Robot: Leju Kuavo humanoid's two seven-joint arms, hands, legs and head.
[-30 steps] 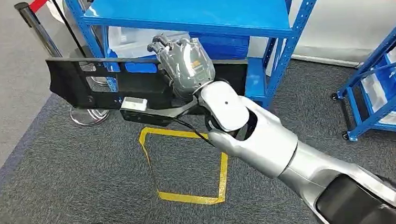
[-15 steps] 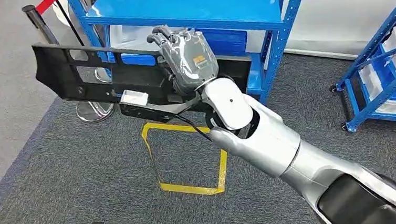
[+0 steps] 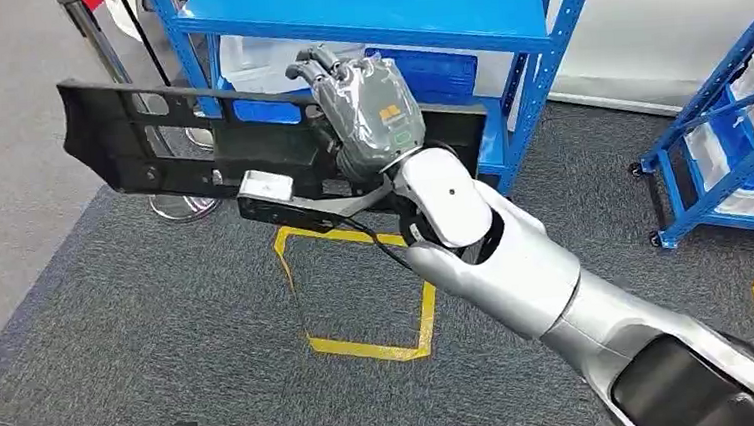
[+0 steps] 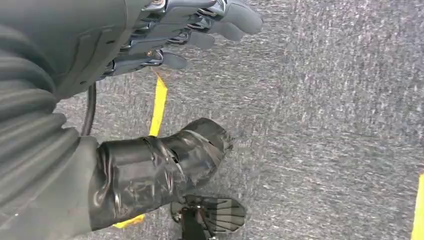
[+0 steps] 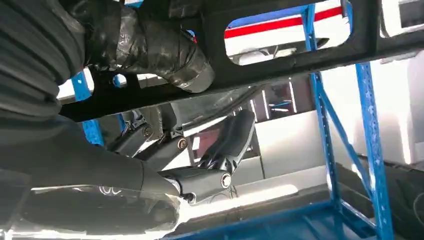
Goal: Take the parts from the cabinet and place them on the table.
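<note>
The robot's right hand [image 3: 364, 114] grips a long black plastic panel [image 3: 177, 137] with cut-out windows, fingers curled over its top edge, holding it level in front of the blue steel shelving rack [image 3: 359, 14], while the left hand [image 4: 165, 30] hangs empty, fingers loosely apart, above grey carpet [image 3: 141, 330].

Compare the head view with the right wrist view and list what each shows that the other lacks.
Head view alone: the whole long black part, the silver right arm, the yellow floor marking and grey carpet. Right wrist view alone: the thumb wrapped against the part's bar from underneath. Both: the right hand gripping the part, and the blue rack.
</note>
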